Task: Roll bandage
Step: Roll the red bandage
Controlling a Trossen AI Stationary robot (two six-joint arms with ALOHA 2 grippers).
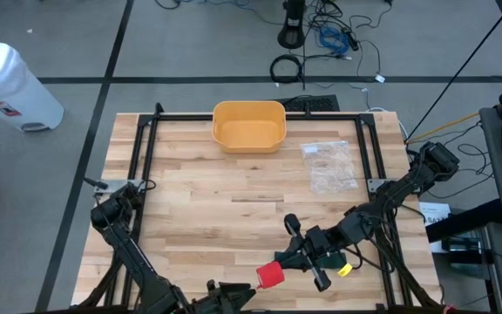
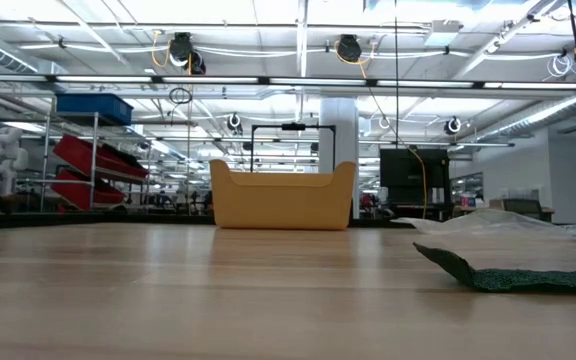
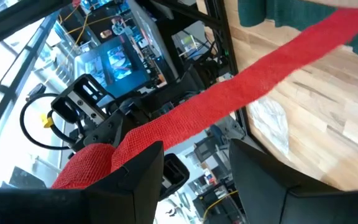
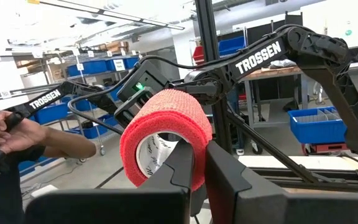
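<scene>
1. The red bandage roll (image 4: 165,135) sits pinched at its lower rim between the right gripper's (image 4: 196,167) fingers, jaws squeezed together on the roll wall. It's held up off the wooden table (image 1: 207,218), at the near edge, well away from the yellow bin (image 1: 249,126).
2. From the roll a loose red strip (image 3: 241,93) runs out flat and taut (it looks like the self-sticking crepe kind).
3. The left gripper (image 3: 194,168) is down at the near edge too, just beside the roll, on the far side from the right arm. Its jaws stand apart with the strip passing over the gap; can't tell if they actually touch it.
4. A clear plastic bag (image 1: 329,166) lies on the table right of the bin, near the right arm.
5. Beyond the table, a person's hand (image 4: 8,134) shows in the right wrist view.
</scene>
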